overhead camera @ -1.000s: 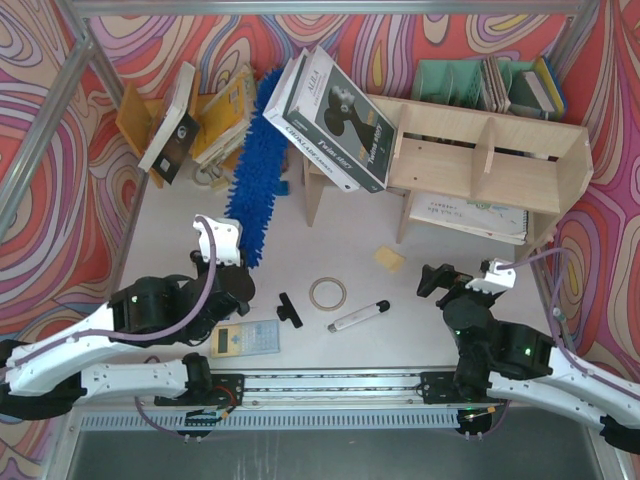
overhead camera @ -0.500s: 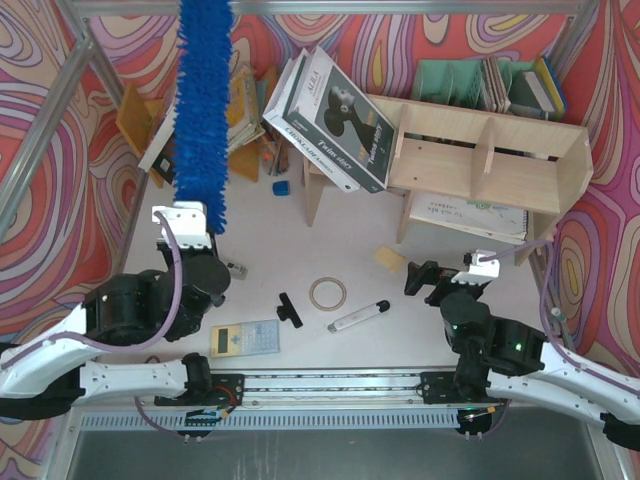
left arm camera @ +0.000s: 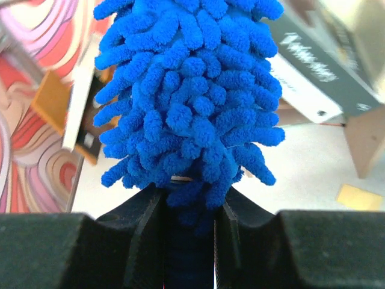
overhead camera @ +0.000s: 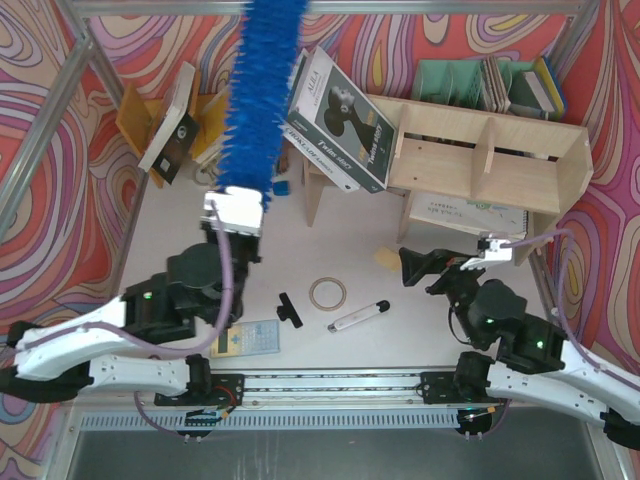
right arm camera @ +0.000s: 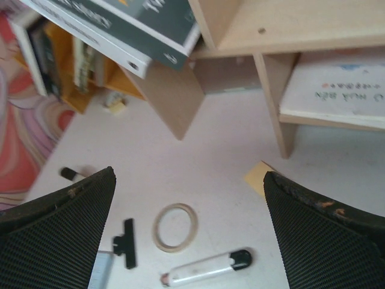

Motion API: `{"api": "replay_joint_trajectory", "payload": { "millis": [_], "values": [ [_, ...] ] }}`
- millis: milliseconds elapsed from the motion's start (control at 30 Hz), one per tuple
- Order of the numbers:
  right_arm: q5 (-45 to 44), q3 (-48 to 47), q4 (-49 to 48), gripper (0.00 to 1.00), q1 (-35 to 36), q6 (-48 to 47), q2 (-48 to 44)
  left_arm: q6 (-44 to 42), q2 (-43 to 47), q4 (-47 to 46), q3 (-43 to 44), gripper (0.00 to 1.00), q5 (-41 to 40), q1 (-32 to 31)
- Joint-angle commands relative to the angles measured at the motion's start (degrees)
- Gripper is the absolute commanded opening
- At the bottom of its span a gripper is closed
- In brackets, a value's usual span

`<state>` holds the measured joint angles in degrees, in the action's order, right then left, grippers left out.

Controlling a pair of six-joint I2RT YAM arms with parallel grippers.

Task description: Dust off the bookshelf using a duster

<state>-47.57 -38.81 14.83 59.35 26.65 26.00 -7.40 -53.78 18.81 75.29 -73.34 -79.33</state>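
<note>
Two grippers, two very different jobs: the left gripper (left arm camera: 191,208) is clamped on the short handle of the duster (overhead camera: 262,90), whose fluffy blue head sticks up off the table (overhead camera: 350,250) toward the back wall, tilted a bit right. The right gripper (overhead camera: 428,270) has its jaws spread wide, nothing in them, just in front of the bookshelf (overhead camera: 490,170). A big dark book (overhead camera: 335,120) leaning on the shelf's left end sits between duster and shelf. A tape ring (overhead camera: 327,293) and marker pen (overhead camera: 358,316) lie between the arms.
</note>
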Motion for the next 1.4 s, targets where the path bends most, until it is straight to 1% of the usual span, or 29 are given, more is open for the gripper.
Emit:
{"api": "replay_joint_trajectory", "payload": {
  "millis": [0, 100, 233, 467, 533, 600, 700, 733, 900, 1033, 1167, 1367],
  "values": [
    [3.72, -5.83, -4.96, 0.99, 0.34, -2.87, -0.14, -14.87, -6.01, -16.42, 2.49, 0.0, 5.94, -3.9],
    [5.41, -8.88, -7.09, 0.99, 0.33, -4.22, 0.04, -12.83, -10.3, -15.6, 5.27, 0.0, 9.81, -4.25],
    [8.28, -12.15, -10.11, 0.99, 0.33, -6.71, 0.83, -11.1, -16.77, -16.17, 7.34, 0.0, 12.85, -4.44],
    [11.12, -13.34, -16.68, 0.99, 0.33, -8.76, -0.33, -6.14, -23.41, -20.33, 5.28, 0.0, 17.98, -5.05],
    [10.88, -13.13, -19.56, 0.99, 0.3, -9.15, -0.75, -7.39, -24.42, -24.02, 2.95, 0.0, 18.65, -6.27],
    [9.54, -12.86, -21.19, 0.99, 0.36, -9.39, -0.86, -10.11, -24.93, -29.75, 0.11, 0.0, 18.25, -8.02],
    [7.23, -12.25, -23.56, 0.99, 0.31, -9.36, -0.49, -14.38, -25.21, -40.69, -4.25, 0.0, 18.27, -10.8],
    [6.64, -12.14, -24.07, 0.99, 0.32, -9.34, -0.36, -15.1, -25.42, -42.09, -5.03, 0.0, 18.31, -11.44],
    [3.83, -11.82, -26.59, 0.99, 0.33, -9.2, 1.11, -17.36, -26.64, -46.53, -7.55, 0.0, 17.27, -14.31],
    [2.31, -11.61, -27.84, 0.99, 0.32, -8.54, 1.98, -16.34, -26.76, -48.69, -9.99, 0.0, 17.7, -15.92],
    [0.78, -11.97, -27.77, 0.99, 0.35, -7.58, 2.94, -16.87, -27.1, -51.13, -11.98, 0.0, 17.4, -17.64],
    [-0.67, -13.36, -26.62, 0.99, 0.33, -6.25, 4.32, -17.37, -28.37, -51.97, -13.72, 0.0, 15.5, -19.36]
  ]
}}
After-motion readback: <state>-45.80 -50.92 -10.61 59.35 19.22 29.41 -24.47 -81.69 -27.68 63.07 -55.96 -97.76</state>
